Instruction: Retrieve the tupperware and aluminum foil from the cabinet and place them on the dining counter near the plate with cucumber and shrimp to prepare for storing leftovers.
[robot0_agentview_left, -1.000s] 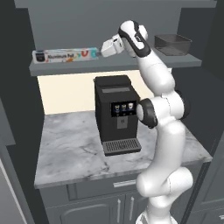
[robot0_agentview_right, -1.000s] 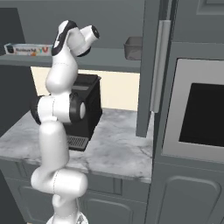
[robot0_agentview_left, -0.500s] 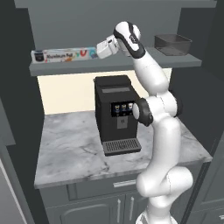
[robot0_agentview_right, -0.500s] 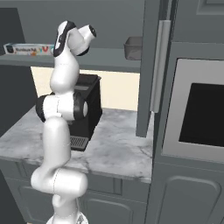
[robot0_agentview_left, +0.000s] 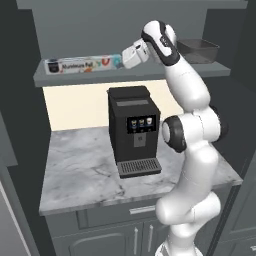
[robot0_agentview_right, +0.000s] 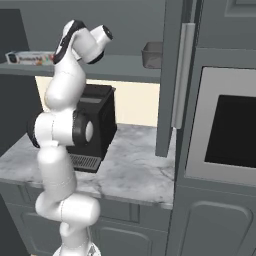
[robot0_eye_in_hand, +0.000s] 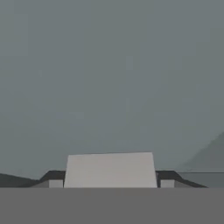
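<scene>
The robot's gripper (robot0_agentview_left: 124, 58) reached the right end of the aluminum foil (robot0_agentview_left: 82, 64) carton, which lay lengthwise on the shelf of the cabinet (robot0_agentview_left: 125, 75), toward ten o'clock in the left base view. In the hand view the pale end of the aluminum foil (robot0_eye_in_hand: 110, 169) sat squarely between the two dark fingertips (robot0_eye_in_hand: 53, 179), one touching each flank, so the jaws looked pressed onto the carton, though whether the pinch was firm could not be told. The tupperware (robot0_agentview_left: 198, 50) stood on the same shelf at about one o'clock, well apart from the carton, with the arm between them. Below, a coffee machine (robot0_agentview_left: 134, 130) occupied the short marble counter (robot0_agentview_left: 80, 170).

Judged from these views, a sound pick would call for closing fully on the carton's narrow sides, lifting it just clear of the shelf, then drawing it straight out toward the robot, keeping the long box level so its far end does not drag or swing into the cabinet wall.

Against the view a second earlier, the wrist had drawn back toward three o'clock along the shelf in the left base view, and the carton had slid with it. The tub lay where it had.
</scene>
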